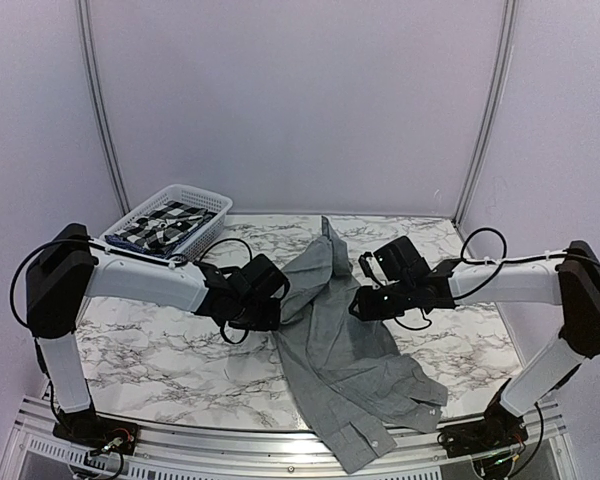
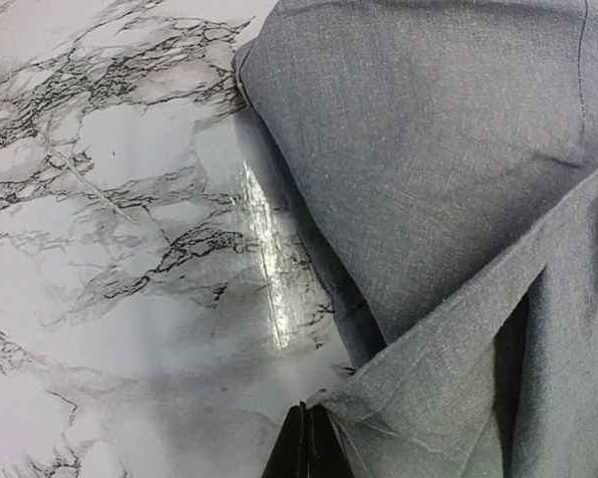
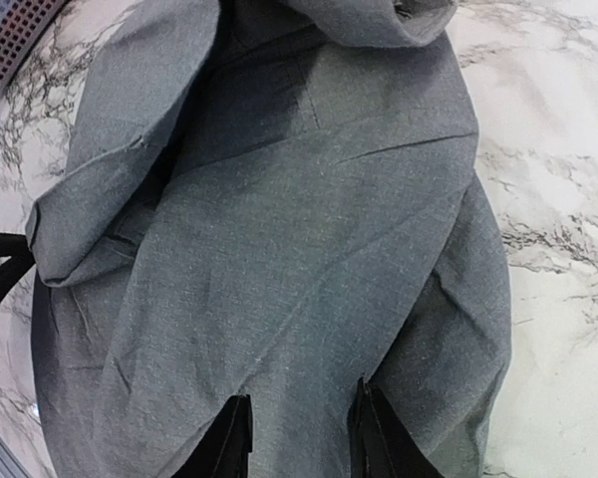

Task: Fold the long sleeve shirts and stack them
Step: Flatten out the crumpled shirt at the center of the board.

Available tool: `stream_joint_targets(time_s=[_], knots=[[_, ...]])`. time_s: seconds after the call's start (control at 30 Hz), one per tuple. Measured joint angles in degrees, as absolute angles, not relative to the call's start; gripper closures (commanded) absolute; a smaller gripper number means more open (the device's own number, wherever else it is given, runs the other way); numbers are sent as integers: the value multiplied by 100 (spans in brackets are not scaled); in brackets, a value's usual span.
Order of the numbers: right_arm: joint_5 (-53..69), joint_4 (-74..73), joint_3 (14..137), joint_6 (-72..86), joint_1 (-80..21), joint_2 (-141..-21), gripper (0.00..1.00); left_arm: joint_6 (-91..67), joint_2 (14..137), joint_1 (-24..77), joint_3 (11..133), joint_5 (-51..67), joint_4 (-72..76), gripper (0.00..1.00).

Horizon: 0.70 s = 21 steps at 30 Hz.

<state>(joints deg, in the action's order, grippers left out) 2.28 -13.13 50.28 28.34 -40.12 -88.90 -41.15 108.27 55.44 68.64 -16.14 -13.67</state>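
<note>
Pale walls [image 1: 300, 100] close the booth on three sides, and below them is a desk [image 1: 160, 350] with a white marble pattern with dark veins. In the upper left of the top view a white plastic basket [image 1: 208, 232] stands on the desk, and inside it lies a folded dark patterned cloth [image 1: 165, 222].

The grey shirt [image 1: 335, 340] lies crumpled in the middle of the desk. It runs from the upper centre of the frame down to the lower right, where a cuffed sleeve end [image 1: 375, 445] reaches the near edge. It is well apart from the basket.

The left end effector [image 1: 270, 315] is at the left border of the shirt. In the left wrist view its fingers are pressed fully together at the bottom of the frame [image 2: 304, 443], and the edge of the shirt [image 2: 429, 149] runs right into the tips — a fold of the grey cloth rises from there toward the upper right, so it has the edge pinched.

The right end effector [image 1: 358, 305] is over the right side of the shirt. In the right wrist view its two dark fingers [image 3: 229, 443] stand apart at the bottom of the frame, partly open, with the grey cloth [image 3: 299, 199] lying flat between and under them — no fold is held between them. A corner of the basket [image 3: 10, 40] shows in the upper left of this view.
</note>
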Motion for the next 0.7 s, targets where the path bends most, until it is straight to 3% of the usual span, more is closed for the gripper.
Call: stream_joint_targets(time_s=[0.17, 0.3, 0.37, 0.7], knots=[[191, -1387, 5017, 2871, -4029, -8853, 88, -4115, 10768, 5465, 6864, -1616, -1367, 100], [47, -1431, 5015, 2869, -4029, -8903, 91, -4112, 10715, 5424, 6862, -1619, -1365, 100], [-14, -1446, 5024, 2867, -4027, -8954, 100, -4108, 10687, 5400, 6860, -1616, -1367, 100], [-425, -1664, 5284, 2849, -3758, -9157, 100, -4077, 10379, 5210, 6558, -1619, -1354, 100]])
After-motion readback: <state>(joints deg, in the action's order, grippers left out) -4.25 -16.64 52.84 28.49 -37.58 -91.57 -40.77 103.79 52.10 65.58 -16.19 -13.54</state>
